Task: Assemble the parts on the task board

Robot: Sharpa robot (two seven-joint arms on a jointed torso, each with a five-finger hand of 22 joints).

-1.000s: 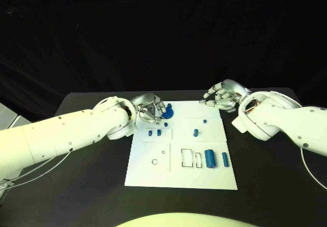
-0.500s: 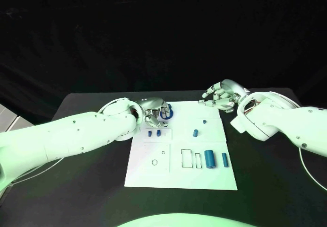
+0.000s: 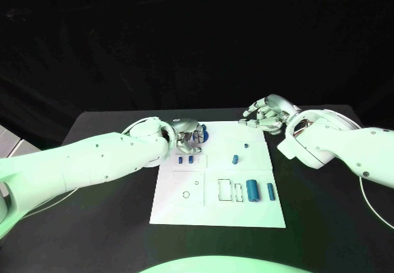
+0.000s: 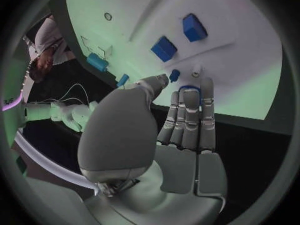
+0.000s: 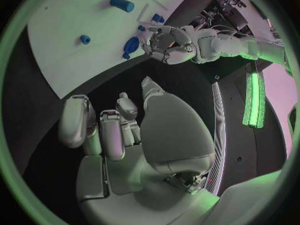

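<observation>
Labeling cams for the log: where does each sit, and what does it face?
Head view: on the head, looks down at the table and white board; both arms.
Left wrist view: behind the left hand, faces the board.
Right wrist view: behind the right hand, faces the board's edge.
Shared: board, left hand.

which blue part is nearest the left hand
The round blue part at the task board's far left corner, right at the left hand's fingers; the other blue pieces lie nearer the robot.
</observation>
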